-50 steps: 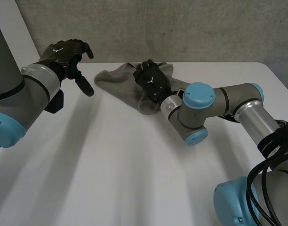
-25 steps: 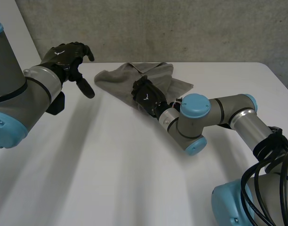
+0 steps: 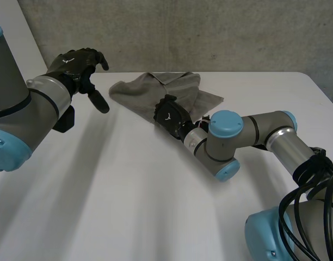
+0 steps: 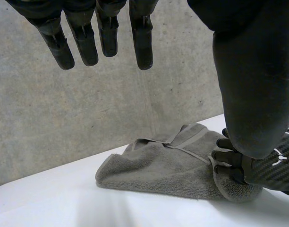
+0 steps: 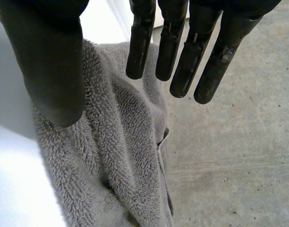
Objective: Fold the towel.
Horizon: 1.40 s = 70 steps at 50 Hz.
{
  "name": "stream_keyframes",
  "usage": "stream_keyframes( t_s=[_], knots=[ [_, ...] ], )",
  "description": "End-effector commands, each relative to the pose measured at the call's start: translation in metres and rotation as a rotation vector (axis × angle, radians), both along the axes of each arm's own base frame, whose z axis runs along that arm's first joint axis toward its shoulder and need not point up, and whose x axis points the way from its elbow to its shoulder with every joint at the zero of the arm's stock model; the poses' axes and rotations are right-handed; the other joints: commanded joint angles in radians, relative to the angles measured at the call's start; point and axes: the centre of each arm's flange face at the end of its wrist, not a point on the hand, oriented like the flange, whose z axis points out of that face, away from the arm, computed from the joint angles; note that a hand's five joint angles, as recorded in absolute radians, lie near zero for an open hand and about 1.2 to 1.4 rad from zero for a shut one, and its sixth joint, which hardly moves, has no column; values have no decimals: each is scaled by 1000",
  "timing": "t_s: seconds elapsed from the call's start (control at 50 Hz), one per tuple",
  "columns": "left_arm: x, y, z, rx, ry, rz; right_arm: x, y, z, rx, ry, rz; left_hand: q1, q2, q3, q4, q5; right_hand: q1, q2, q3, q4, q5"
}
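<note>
The grey towel (image 3: 142, 89) lies crumpled at the back middle of the white table (image 3: 128, 190). My right hand (image 3: 169, 113) rests on the towel's near edge. In the right wrist view its fingers (image 5: 182, 61) are straight and stand apart from the thumb, and a ridge of towel (image 5: 116, 156) runs between them. The left wrist view shows the towel (image 4: 158, 170) with my right hand (image 4: 265, 165) pressing its bunched end. My left hand (image 3: 76, 65) hangs raised, left of the towel and clear of it, its fingers (image 4: 106, 33) straight and holding nothing.
A grey concrete wall (image 3: 210, 32) stands right behind the table's back edge, close to the towel. My right arm's elbow (image 3: 226, 130) lies low over the table, to the right of the towel and nearer me.
My right hand has come down onto the towel's near edge, and its thumb and fingers have drawn closer together. My left hand has hardly moved.
</note>
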Motion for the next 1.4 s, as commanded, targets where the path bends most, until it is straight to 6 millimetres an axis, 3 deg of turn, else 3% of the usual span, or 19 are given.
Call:
stream_keyframes(
  t_s=[0.02, 0.24, 0.28, 0.32, 0.4, 0.46, 0.5, 0.68, 0.74, 0.78, 0.88, 0.94, 0.96, 1.06, 1.1, 1.14, 1.24, 1.32, 1.4],
  knots=[
    [0, 0, 0, 1, 3, -1, -2, -1, -4, 0, 12, -3, -48, -63, -70, -72, -49, 39, 50, 39, 39, 38],
    [0, 0, 0, 3, 7, 0, -4, 0, -13, 5, 32, -3, -48, -63, -70, -72, -49, 163, 174, 162, 162, 161],
    [0, 0, 0, 3, 7, 0, -3, 0, -11, 1, 30, 4, -48, -63, -70, -72, -49, 606, 617, 605, 605, 605],
    [0, 0, 0, 3, 7, 0, -3, 0, -10, -3, 27, 7, -48, -63, -70, -72, -49, 739, 750, 738, 738, 737],
    [0, 0, 0, 3, 7, 0, -2, -1, -1, -14, 18, -2, -48, -63, -70, -72, -49, 740, 751, 739, 739, 739],
    [0, 0, 0, 3, 7, 0, 1, 0, 28, -36, -11, -8, -48, -63, -70, -72, -49, 740, 751, 739, 739, 739],
    [0, 0, 0, 3, 7, 0, -2, 2, 58, -24, -19, -35, -48, -63, -70, -72, -49, 740, 751, 739, 739, 739],
    [1, 1, 5, -9, 12, 1, -28, 21, 112, 250, -56, -104, -48, -63, -70, -72, -49, 740, 751, 739, 739, 739],
    [1, 1, 6, -12, 13, 3, -45, 31, 124, 352, -59, -122, -48, -63, -70, -72, -49, 740, 751, 739, 739, 739],
    [1, 2, 6, -11, 14, 3, -72, 47, 146, 385, -60, -154, -48, -63, -70, -72, -49, 740, 751, 739, 739, 739],
    [-1, 4, 5, -8, 13, -3, -91, 72, 160, 389, -61, -162, -48, -63, -70, -72, -49, 740, 751, 739, 739, 739],
    [-1, 4, 6, -10, 14, -5, -118, 119, 175, 400, -76, -163, -48, -63, -70, -72, -49, 740, 751, 739, 739, 739],
    [-1, 5, 6, -8, 13, -5, -118, 119, 175, 400, -76, -163, -48, -63, -70, -72, -49, 740, 751, 739, 739, 739],
    [-3, 7, 7, -10, 14, -12, -139, 162, 187, 481, -143, -160, -48, -63, -70, -72, -49, 740, 751, 739, 739, 739],
    [-4, 9, 7, -8, 13, -15, -139, 162, 187, 482, -143, -160, -48, -63, -70, -72, -49, 740, 751, 739, 739, 739],
    [-5, 10, 7, -8, 14, -18, -139, 185, 197, 577, -234, -115, -48, -63, -70, -72, -49, 740, 751, 739, 739, 739],
    [-5, 11, 9, -6, 30, -18, -130, 208, 211, 690, -342, -22, -48, -63, -70, -72, -49, 740, 751, 739, 739, 739],
    [-5, 11, 10, -7, 32, -18, -123, 203, 217, 697, -404, -8, -48, -63, -70, -72, -49, 740, 751, 739, 739, 739],
    [-5, 11, 10, -9, 32, -18, -93, 185, 187, 736, -372, -19, -51, -66, -73, -75, -51, 740, 751, 739, 739, 739]
  ],
)
